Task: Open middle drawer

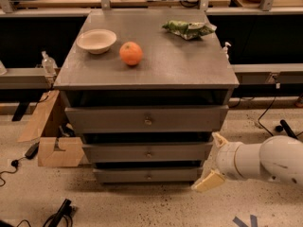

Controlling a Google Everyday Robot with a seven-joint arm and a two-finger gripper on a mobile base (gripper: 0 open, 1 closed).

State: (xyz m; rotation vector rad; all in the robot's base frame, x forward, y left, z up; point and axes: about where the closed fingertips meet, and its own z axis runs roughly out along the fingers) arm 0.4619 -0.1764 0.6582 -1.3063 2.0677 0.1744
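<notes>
1. My jaws are low at the bench's front right corner, level with the drawers and just off their right ends.
2. They are released and spread wide: one tan finger [219,139] points up by the right end of the middle drawer [123,153], and the other sits lower, beside the bottom drawer [118,176].
3. My white arm [267,162] comes in from the right edge, above the speckled floor [142,207].
4. The middle drawer is the second grey front down, under the top drawer [109,120]. It looks pushed in.
5. Its small round knob [148,153] sits at the centre of the front, well to the left of my jaws and untouched.
6. On the bench [165,65] there's a pale bowl [96,40] at the left, with an orange [131,53] just beside it.
7. A green bag [188,29] lies near the back right.
8. A cardboard box [59,151] rests on the floor against the left side.
</notes>
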